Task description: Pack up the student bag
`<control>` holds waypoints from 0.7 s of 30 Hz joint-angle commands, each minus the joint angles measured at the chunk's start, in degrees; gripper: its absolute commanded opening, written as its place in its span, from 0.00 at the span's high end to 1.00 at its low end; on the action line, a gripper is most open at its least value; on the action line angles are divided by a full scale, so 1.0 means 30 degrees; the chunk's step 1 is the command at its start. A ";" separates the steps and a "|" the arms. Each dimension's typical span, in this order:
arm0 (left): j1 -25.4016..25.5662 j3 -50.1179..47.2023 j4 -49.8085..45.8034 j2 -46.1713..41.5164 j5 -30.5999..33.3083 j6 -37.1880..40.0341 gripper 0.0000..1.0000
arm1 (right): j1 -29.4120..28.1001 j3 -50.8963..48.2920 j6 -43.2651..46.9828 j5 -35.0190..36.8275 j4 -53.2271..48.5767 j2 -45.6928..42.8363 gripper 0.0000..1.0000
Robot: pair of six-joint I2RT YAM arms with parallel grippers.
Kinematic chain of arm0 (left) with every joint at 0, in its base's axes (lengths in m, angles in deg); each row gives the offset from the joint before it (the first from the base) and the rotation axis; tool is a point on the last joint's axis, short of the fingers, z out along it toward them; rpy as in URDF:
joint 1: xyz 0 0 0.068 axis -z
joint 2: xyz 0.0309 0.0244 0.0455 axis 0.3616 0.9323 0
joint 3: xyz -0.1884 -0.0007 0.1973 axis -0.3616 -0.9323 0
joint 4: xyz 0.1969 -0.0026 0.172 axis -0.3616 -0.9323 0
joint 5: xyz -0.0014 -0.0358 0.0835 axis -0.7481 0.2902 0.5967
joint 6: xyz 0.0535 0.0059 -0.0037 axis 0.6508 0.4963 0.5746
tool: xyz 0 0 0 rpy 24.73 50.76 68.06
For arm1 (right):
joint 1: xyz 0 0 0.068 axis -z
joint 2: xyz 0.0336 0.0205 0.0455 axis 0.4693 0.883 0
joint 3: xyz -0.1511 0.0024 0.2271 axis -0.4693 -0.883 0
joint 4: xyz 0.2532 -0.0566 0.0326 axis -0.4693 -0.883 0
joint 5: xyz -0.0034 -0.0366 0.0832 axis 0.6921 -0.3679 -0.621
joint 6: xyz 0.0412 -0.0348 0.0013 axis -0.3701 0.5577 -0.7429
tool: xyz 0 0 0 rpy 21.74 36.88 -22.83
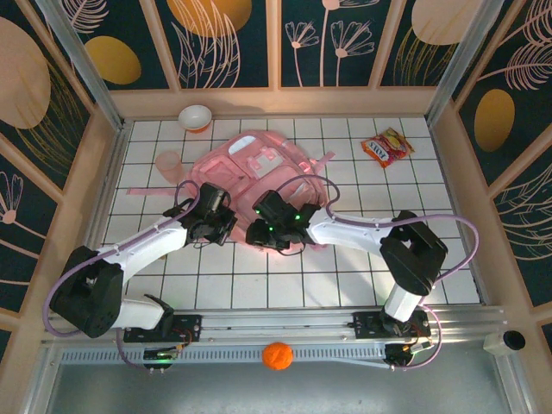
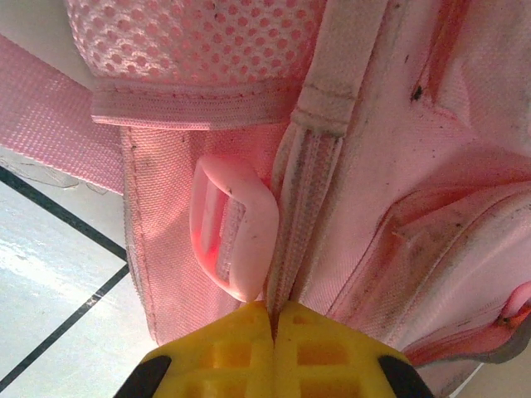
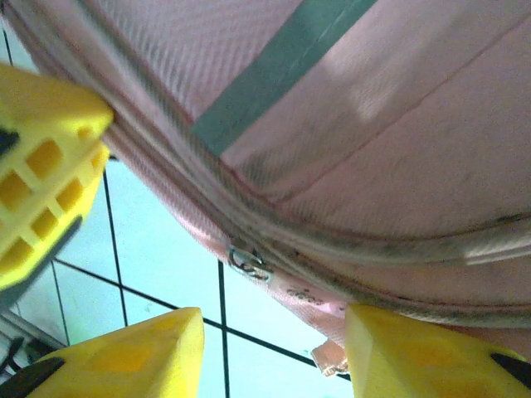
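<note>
A large pink fabric student bag (image 1: 259, 164) lies flat at the centre of the overhead frame, ringed by loose items: a white bowl with an orange outside (image 1: 195, 116) at upper left, a pale pink cup (image 1: 168, 161) just off the bag's left edge, a red-and-orange snack packet (image 1: 387, 147) well apart at upper right, and an orange ball (image 1: 277, 355) on the grey ledge (image 1: 345, 384) at bottom centre. The surface is a white tabletop (image 1: 431, 259) ruled in black squares, walled by dark blue panels (image 1: 233, 52) with peach flowers. Both arms reach in from the bottom corners and meet at the bag's lower edge. The left gripper (image 2: 272, 319) is pinched tight, yellow fingertips together at the zip seam beside a pink plastic strap buckle (image 2: 232, 228). The right gripper (image 3: 274, 356) stands part open at the bag's rim — a small metal zip pull (image 3: 249, 264) sits just above the gap.
</note>
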 commanded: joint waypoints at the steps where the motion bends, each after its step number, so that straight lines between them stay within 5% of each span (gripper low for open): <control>1: -0.0043 -0.0100 0.0083 -0.0081 -0.0309 0.0178 1.00 | -0.0391 0.0161 0.2131 -0.0629 -0.0951 0.0726 0.52; 5: -0.0035 0.0015 0.0135 0.0032 -0.0400 0.0311 1.00 | -0.0399 0.0628 0.2831 0.0174 -0.1007 0.1205 0.55; 14: -0.0016 0.0073 0.0171 -0.0014 -0.0371 0.0416 1.00 | -0.0369 0.1756 0.2239 0.4899 -0.2516 0.1154 0.46; 21: -0.0016 0.0102 0.0198 -0.0027 -0.0314 0.0430 1.00 | -0.0411 0.1728 0.1161 0.5854 -0.2848 0.1114 0.43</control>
